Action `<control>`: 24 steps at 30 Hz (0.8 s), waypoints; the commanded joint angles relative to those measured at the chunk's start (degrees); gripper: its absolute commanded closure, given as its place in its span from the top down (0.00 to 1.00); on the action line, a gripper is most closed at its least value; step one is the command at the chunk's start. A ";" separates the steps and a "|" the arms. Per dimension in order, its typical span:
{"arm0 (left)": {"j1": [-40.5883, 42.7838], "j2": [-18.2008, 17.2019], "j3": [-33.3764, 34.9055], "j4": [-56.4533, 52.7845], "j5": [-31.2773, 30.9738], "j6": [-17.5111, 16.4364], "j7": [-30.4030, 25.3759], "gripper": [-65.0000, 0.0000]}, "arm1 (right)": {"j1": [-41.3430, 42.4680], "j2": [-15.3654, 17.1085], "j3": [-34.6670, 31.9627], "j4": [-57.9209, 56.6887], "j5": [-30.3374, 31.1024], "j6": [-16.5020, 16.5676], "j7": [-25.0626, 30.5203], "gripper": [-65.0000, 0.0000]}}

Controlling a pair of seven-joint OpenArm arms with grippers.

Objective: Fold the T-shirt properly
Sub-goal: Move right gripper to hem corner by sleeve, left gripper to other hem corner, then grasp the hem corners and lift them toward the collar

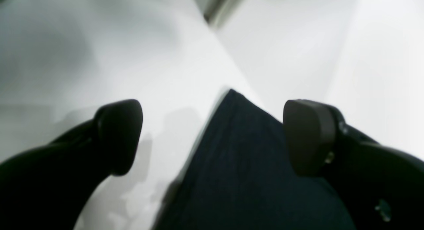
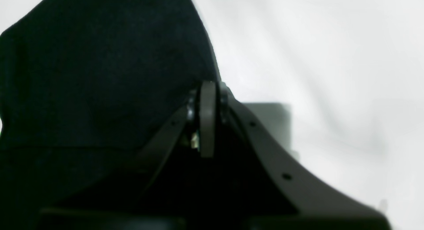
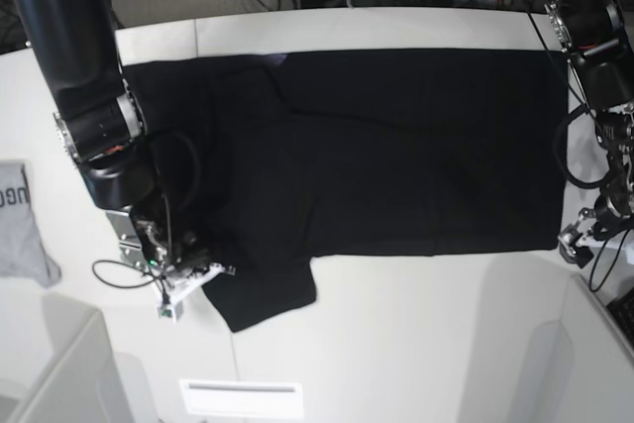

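T-shirt (image 3: 396,146) lies black and flat across the table (image 3: 416,344). My right gripper (image 2: 208,91) is pinched closed against its sleeve edge; my left gripper (image 1: 212,134) hangs spread apart over its corner.

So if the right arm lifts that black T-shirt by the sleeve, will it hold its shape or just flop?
It will likely flop: the T-shirt lies flat and thin on the white table, with soft creases. The right gripper, jaws closed at the cloth's edge, would probably raise only a drooping fold while the rest drags. It looks light and should slide easily on the smooth tabletop.
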 commanded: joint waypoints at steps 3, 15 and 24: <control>-7.47 -1.28 7.68 -6.23 3.99 -0.37 -5.85 1.00 | 1.68 0.34 0.06 0.25 -0.19 -0.15 -1.02 0.00; -16.00 0.66 21.49 -21.09 9.09 -0.45 -14.02 1.00 | 1.68 0.43 6.92 0.34 -0.54 -0.15 -1.28 0.00; -16.79 3.03 25.00 -25.57 9.09 -0.45 -16.66 1.00 | 1.41 0.34 6.92 0.34 -0.54 -0.15 -1.28 0.00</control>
